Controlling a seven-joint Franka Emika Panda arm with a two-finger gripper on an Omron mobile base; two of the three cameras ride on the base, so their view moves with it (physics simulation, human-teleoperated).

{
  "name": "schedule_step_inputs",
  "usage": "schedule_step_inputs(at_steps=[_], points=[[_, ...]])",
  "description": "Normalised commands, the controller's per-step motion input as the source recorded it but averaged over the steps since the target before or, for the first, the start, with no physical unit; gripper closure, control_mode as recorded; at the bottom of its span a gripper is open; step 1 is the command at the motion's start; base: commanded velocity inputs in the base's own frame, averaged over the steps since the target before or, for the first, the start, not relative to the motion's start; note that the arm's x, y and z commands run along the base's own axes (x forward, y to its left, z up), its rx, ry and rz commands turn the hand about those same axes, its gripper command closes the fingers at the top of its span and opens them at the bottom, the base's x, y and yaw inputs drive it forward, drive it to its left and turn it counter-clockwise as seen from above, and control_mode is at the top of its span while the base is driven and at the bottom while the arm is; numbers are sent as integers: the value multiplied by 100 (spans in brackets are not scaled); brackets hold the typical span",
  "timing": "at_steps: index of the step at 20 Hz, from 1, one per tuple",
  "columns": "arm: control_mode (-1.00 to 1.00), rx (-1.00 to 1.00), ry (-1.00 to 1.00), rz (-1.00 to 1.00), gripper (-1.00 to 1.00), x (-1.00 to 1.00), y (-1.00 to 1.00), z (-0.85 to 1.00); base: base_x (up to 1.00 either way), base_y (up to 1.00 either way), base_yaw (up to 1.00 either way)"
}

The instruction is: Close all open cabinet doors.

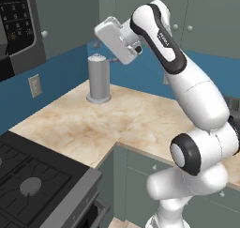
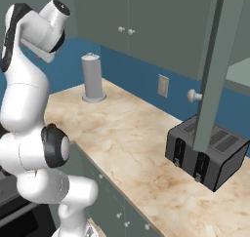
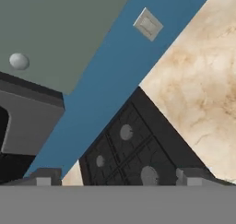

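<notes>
A beige marbled stone countertop (image 1: 93,124) wraps an inside corner beneath a blue backsplash wall (image 1: 61,74), with grey-green base cabinets under its front edge. A black gas cooktop (image 1: 33,180) adjoins the countertop at the left of the left base view, and part of a glossy black microwave (image 1: 18,23) hangs above it. A pale wall outlet (image 1: 34,85) sits on the blue wall beside the cooktop.

A grey cylindrical canister (image 1: 99,78) stands upright on the countertop in the corner, close to the wall. The right base view adds a black toaster (image 2: 207,153) on the countertop at the right, and in front of it an open grey-green cabinet door (image 2: 215,70) swung out edge-on, its round pale knob (image 2: 193,95) facing left. Behind, the closed grey-green upper cabinet doors (image 2: 146,26) lie flush.

The white arm's hand is raised above the canister. In the hand view the jaws (image 3: 120,177) are spread wide, holding nothing, looking over the cooktop, outlet and a closed knobbed door (image 3: 55,29).
</notes>
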Motion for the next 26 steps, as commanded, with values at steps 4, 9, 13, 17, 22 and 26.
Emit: schedule_step_inputs(at_steps=[4,9,13,17,22,26], points=[[-100,-26,-3,0,-100,-53,-46,-18,0,0,0],[-100,-19,-6,-3,-100,-55,-44,-20,0,0,0],[-100,-18,-2,-6,-100,-47,-38,-24,0,0,0],[-100,-17,0,-2,-100,-33,-32,-33,0,0,0],[-100,-9,-3,-1,-100,-41,-33,-40,0,0,0],[-100,-7,-6,0,-100,-38,-33,-40,0,0,0]])
